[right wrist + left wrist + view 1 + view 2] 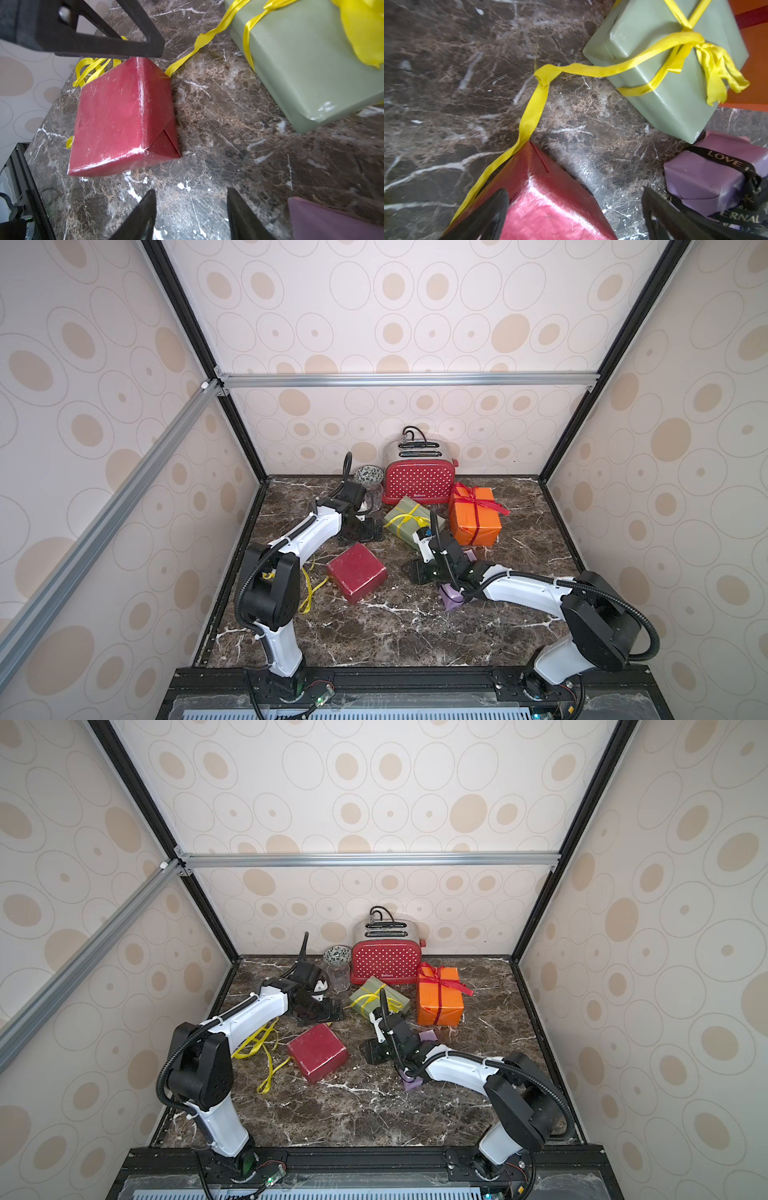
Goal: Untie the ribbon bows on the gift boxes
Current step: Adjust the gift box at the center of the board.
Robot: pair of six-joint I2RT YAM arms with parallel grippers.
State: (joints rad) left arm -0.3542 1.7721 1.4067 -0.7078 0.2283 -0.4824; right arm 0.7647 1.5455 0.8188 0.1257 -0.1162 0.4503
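Yellow bow [714, 68], olive box [664, 83].
Left gripper [575, 190] and right gripper [191, 191] spread, empty; pinch tail [533, 112] trailing toward seven o'clock, pull outward.

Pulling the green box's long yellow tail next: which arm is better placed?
Left, I'd say. The left gripper is wide open with the yellow tail lying on the table just ahead of it. The right gripper, also open, faces bare table beside the dark red box.
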